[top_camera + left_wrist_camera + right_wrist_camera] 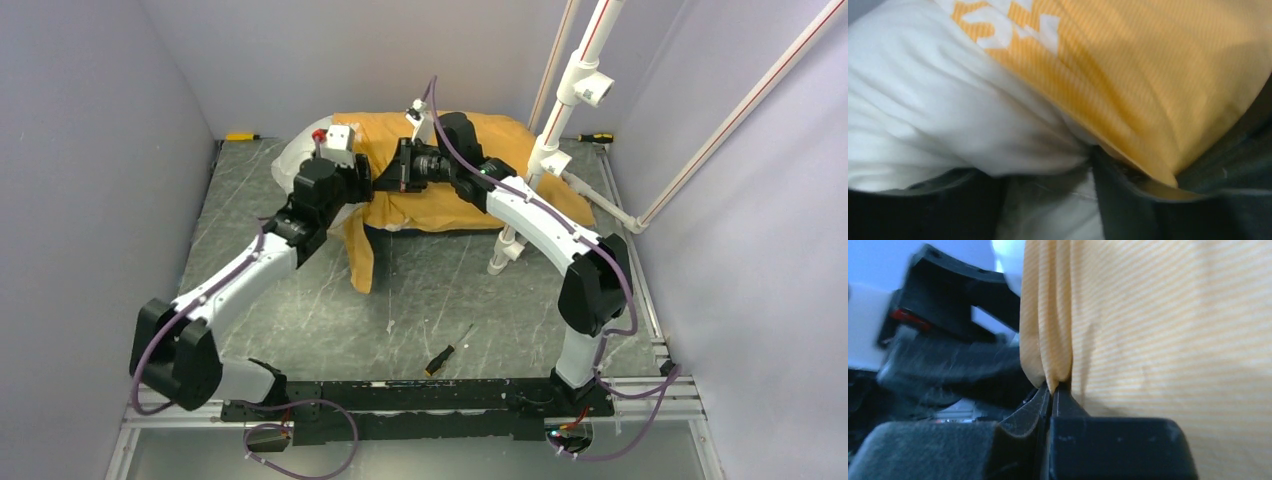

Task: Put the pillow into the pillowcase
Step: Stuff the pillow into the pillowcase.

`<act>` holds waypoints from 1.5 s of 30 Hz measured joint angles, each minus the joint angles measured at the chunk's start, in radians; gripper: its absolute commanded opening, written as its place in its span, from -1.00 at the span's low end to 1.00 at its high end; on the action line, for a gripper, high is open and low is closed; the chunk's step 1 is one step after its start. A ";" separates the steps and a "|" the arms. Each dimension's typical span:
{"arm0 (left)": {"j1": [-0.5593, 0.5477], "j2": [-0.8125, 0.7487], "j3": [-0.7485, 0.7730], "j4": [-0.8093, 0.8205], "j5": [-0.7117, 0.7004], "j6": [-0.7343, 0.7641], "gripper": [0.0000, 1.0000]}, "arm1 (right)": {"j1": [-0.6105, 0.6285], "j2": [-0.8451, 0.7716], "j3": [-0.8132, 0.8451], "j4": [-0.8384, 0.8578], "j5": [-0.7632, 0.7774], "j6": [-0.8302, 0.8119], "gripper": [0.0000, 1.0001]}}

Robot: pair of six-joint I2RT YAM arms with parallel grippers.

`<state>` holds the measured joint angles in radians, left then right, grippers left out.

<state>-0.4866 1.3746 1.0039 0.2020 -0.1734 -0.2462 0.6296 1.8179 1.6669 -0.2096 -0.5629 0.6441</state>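
The pillowcase lies at the back of the table, orange side up, with a flap trailing toward me. The white pillow sticks out of its left end. My right gripper is shut on a fold of the pillowcase's orange edge, pinched between the fingertips. My left gripper is right beside it at the case's mouth. In the left wrist view its dark fingers stand apart, with the white pillow bulging against them and the orange pillowcase to the upper right.
A screwdriver lies on the grey table in front of the arms. Two yellow-handled tools rest at the back corners. A white pipe frame stands at the right, close to the right arm. Walls enclose the table.
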 measured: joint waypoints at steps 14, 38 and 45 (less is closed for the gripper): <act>0.173 -0.148 0.342 -1.000 -0.079 -0.129 0.99 | 0.009 0.084 -0.002 0.019 0.030 0.013 -1.00; 0.377 0.235 0.192 -0.159 0.803 -0.421 -1.00 | -0.066 0.153 0.091 0.312 -0.238 0.264 -1.00; 0.258 0.309 0.154 0.204 0.692 -0.405 -1.00 | -0.129 0.290 0.312 0.395 -0.349 0.422 -1.00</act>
<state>-0.2287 1.6836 1.1580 0.4057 0.5190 -0.6514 0.5003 2.1082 1.9789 0.1852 -0.9115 1.0660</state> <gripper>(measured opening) 0.083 0.021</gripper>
